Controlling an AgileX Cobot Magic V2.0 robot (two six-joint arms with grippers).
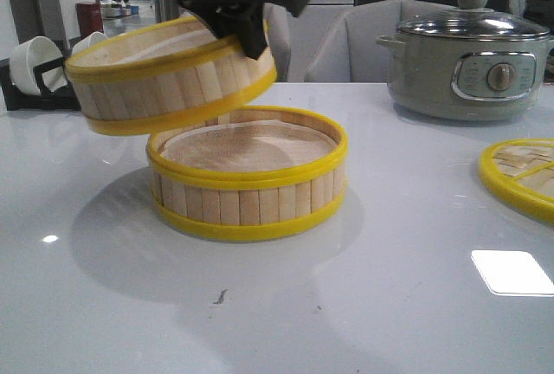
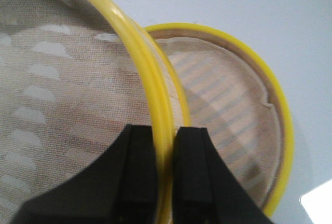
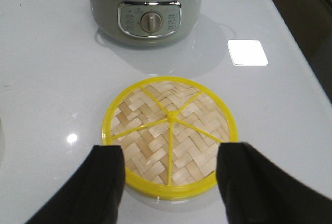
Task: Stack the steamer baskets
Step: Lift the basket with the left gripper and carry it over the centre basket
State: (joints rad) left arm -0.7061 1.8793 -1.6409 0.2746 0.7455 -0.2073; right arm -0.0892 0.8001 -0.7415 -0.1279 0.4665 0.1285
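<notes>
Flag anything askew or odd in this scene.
The raised steamer basket, gripped at its rim by the left end effector, hangs tilted and offset to the left of the lower steamer basket, not yet lined up. The lower basket's liner looks slightly wrinkled near its edge. Nothing spilled.

raised basket point(image 1: 169, 75) overlaps the table basket point(image 1: 247, 175); lid point(image 1: 522, 175) right, cooker point(image 1: 467, 62) behind.

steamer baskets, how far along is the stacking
Done: one steamer basket is grasped and lifted off the table, tilted; the left gripper has its fingers shut on the yellow rim. In hand: it hangs above and to the left of the second basket, only partly overlapping it. Left: centre it, level it, lower it on and release. The right gripper is open over the woven lid.
</notes>
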